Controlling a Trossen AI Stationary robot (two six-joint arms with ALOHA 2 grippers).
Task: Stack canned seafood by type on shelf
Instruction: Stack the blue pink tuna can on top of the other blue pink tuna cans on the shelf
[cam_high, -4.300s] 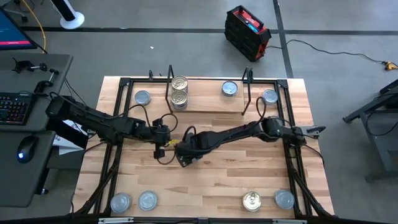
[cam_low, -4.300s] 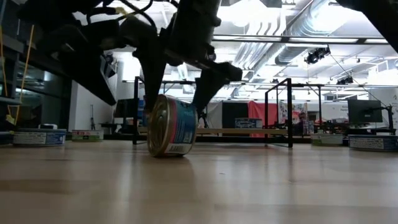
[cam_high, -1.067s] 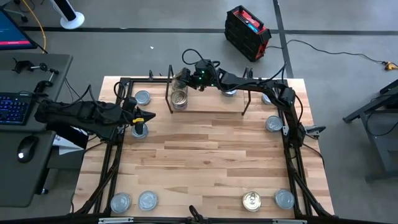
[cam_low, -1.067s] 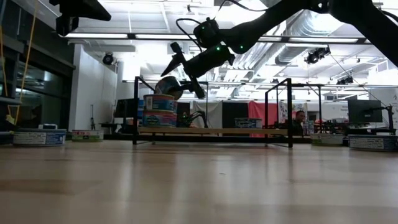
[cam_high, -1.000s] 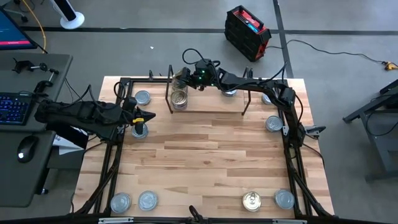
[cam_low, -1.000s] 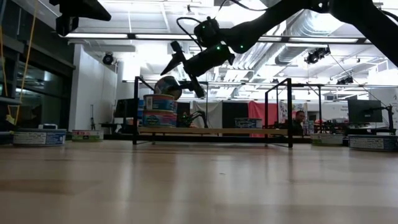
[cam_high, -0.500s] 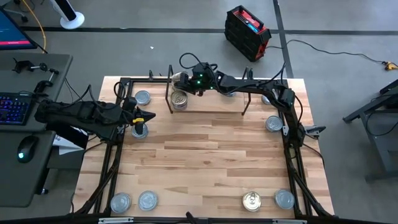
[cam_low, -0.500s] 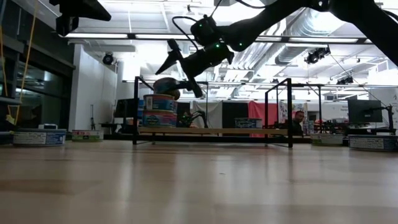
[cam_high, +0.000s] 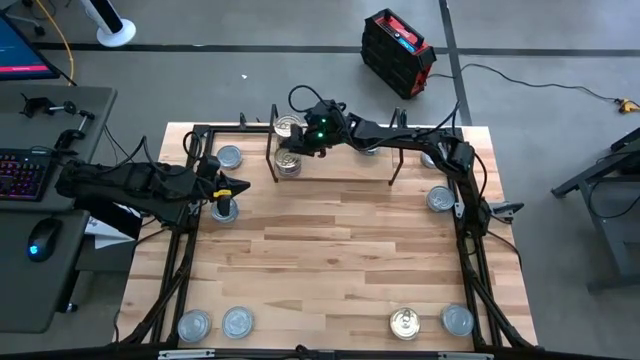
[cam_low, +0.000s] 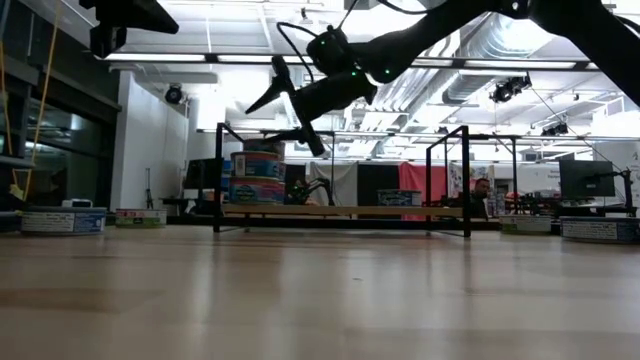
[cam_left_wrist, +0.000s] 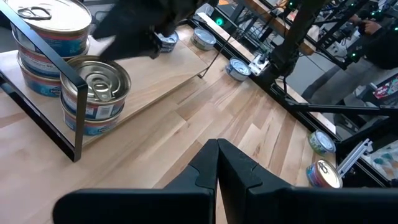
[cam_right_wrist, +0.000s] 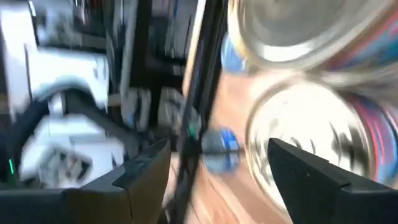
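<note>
My right gripper (cam_high: 292, 138) (cam_low: 285, 133) (cam_right_wrist: 217, 168) is open over the left end of the shelf (cam_high: 340, 165) (cam_low: 350, 211). Its fingers spread above and beside two stacks of gold-lidded tins. The far stack (cam_high: 288, 125) (cam_left_wrist: 51, 25) is three tins high, and its top tin (cam_low: 263, 147) lies flat. The near stack (cam_high: 288, 160) (cam_left_wrist: 93, 93) has two tins. A silver-blue tin (cam_high: 370, 143) sits further right on the shelf board. My left gripper (cam_high: 226, 193) (cam_left_wrist: 216, 152) is shut and hangs high over a silver-blue tin (cam_high: 225, 211) on the table's left side.
Single tins lie on the table at the far left (cam_high: 230, 157), on the right (cam_high: 432, 155) (cam_high: 438, 198), and along the near edge (cam_high: 193, 325) (cam_high: 237, 322) (cam_high: 457, 320), one of them gold (cam_high: 405, 322). Black frame rails (cam_high: 190, 230) run along both sides. The table's middle (cam_high: 330, 240) is bare wood.
My right gripper has tipped a tilted tin down onto the far stack on the shelf. It has then let go. The tin now lies flat as the stack's top one. The fingers stand closer together and slightly higher.
</note>
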